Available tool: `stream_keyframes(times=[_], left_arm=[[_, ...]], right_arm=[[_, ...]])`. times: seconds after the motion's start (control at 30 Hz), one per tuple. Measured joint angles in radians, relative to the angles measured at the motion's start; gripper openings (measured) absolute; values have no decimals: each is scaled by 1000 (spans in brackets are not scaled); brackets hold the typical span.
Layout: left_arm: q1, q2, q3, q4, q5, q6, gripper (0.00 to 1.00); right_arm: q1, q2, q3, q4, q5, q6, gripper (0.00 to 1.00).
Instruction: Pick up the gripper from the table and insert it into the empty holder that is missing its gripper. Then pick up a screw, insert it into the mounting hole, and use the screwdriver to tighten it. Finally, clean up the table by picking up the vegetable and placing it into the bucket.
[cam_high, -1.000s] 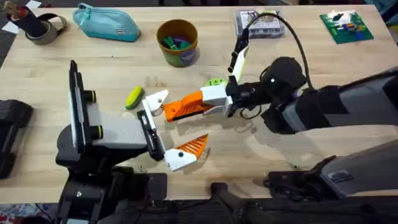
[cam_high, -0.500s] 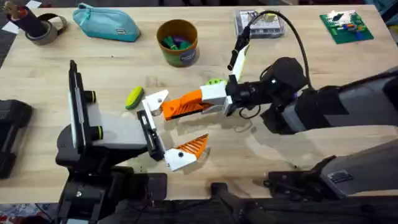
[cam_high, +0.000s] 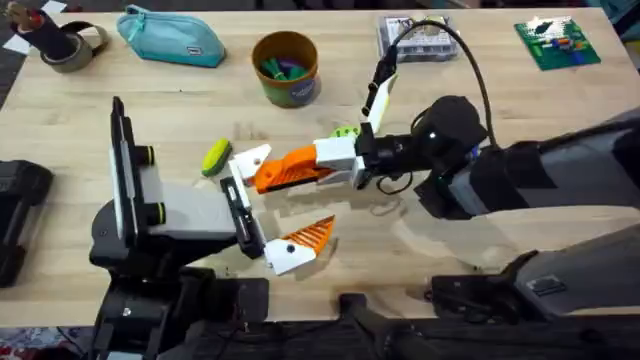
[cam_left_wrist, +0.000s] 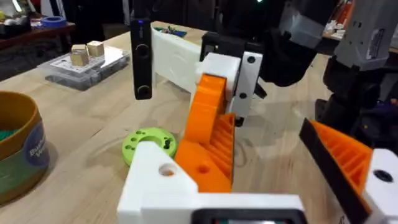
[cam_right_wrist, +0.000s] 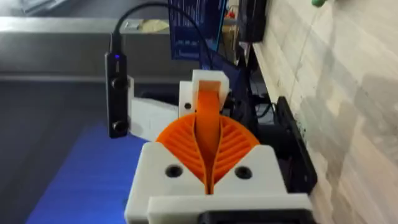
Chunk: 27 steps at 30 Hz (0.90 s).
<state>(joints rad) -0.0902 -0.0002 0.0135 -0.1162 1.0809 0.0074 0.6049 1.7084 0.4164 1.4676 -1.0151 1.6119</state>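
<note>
Table holds one bucket, one pouch.

Can't really tell how far the gripper sits inside the holder, the joint is too small from overhead and half covered in the left wrist view. The bucket is cut off at the edge there. The stuff inside the bucket is just coloured blobs.

Orange gripper against white holder, green disc beside
</note>
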Motion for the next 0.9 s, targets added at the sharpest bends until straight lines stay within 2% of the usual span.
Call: stream_keyframes(times=[0.37,0.9], left_arm=[[0,0,0,0,0,1,992],[5,0,0,4,-38,2,992]], right_arm=[[3,9,15,-12,42,0,20],[15,13,118,-178,22,-40,20]])
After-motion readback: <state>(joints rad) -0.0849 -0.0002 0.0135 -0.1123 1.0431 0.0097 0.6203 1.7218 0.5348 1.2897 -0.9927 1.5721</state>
